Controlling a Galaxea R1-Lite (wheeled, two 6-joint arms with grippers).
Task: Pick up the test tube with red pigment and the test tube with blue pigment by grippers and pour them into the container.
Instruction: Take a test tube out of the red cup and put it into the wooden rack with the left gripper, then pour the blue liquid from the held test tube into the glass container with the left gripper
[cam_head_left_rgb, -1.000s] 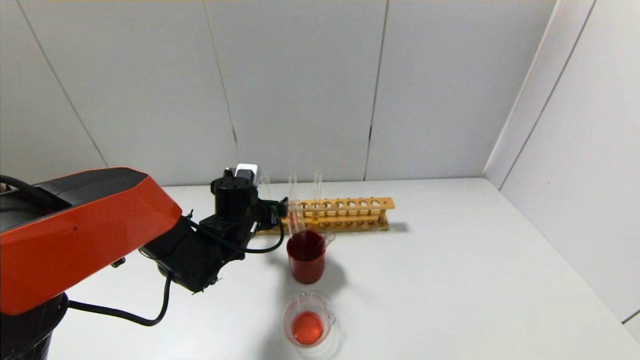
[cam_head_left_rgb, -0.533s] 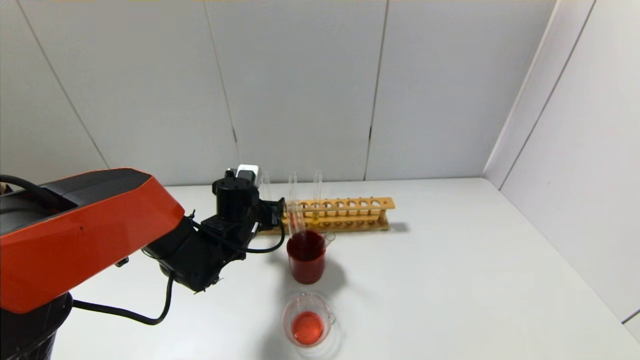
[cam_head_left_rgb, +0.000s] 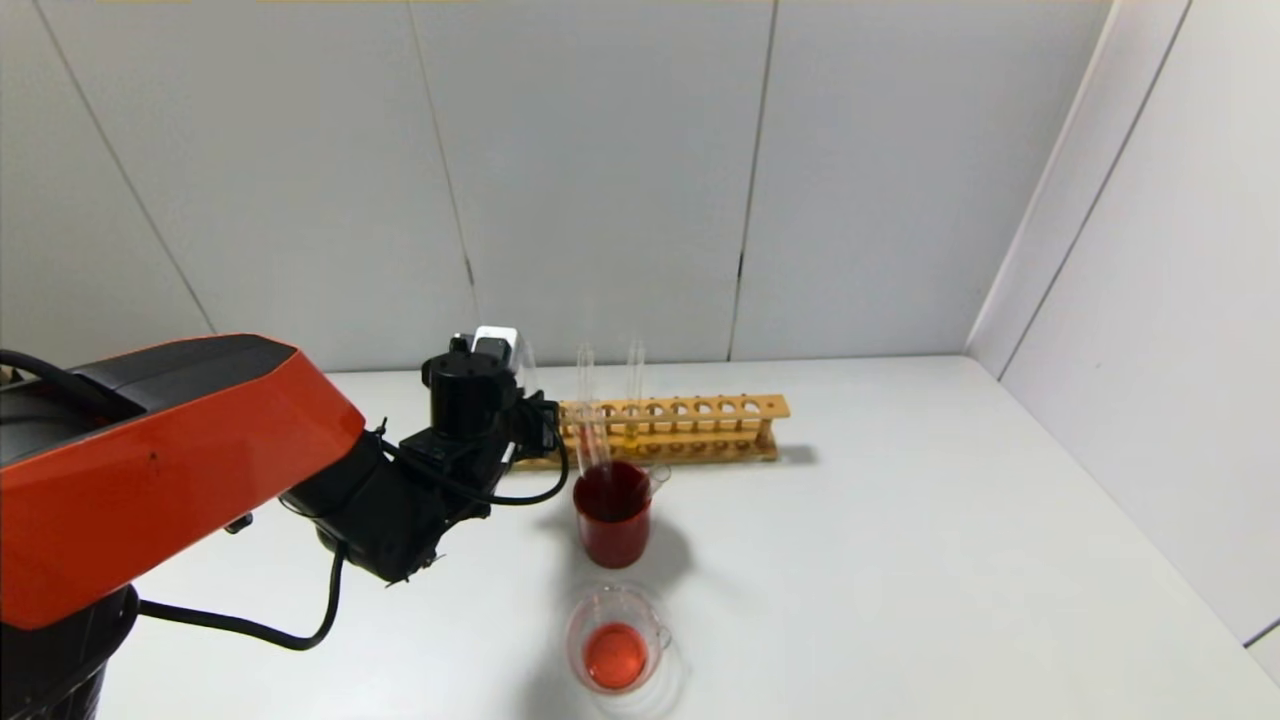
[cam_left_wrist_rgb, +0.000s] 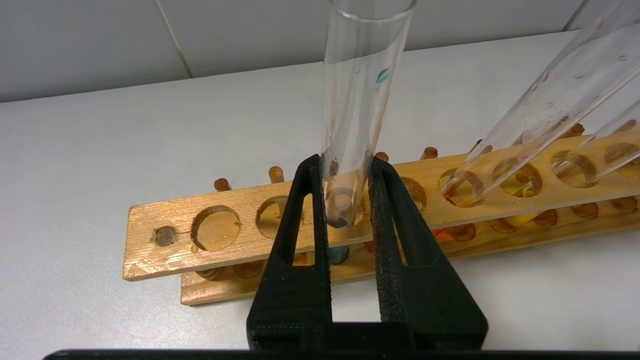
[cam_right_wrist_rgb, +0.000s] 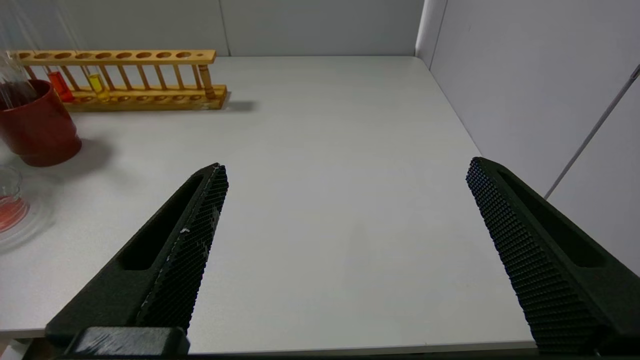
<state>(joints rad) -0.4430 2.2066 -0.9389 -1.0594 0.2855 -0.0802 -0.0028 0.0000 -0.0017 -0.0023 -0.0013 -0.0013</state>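
The test tube with blue pigment (cam_left_wrist_rgb: 360, 90) stands upright in a hole of the wooden rack (cam_left_wrist_rgb: 175, 255), with teal liquid at its bottom. My left gripper (cam_left_wrist_rgb: 345, 165) is shut on this tube just above the rack's top bar; in the head view it sits at the rack's left end (cam_head_left_rgb: 545, 420). A tube with red liquid (cam_right_wrist_rgb: 60, 85) stands in the rack beside a yellow one (cam_right_wrist_rgb: 97, 85). The container (cam_head_left_rgb: 573, 630), a low clear cup near the front, holds orange-red liquid. My right gripper (cam_right_wrist_rgb: 347, 165) hangs open over bare table, far to the right.
A dark red cup (cam_head_left_rgb: 612, 530) stands between rack and container with clear tubes (cam_head_left_rgb: 597, 440) leaning in it, close to the right of my left gripper. Grey walls close off the back and right of the white table (cam_head_left_rgb: 900, 560).
The left gripper's jaws have closed onto the blue tube. The arm has barely shifted, and the other things stand as before.
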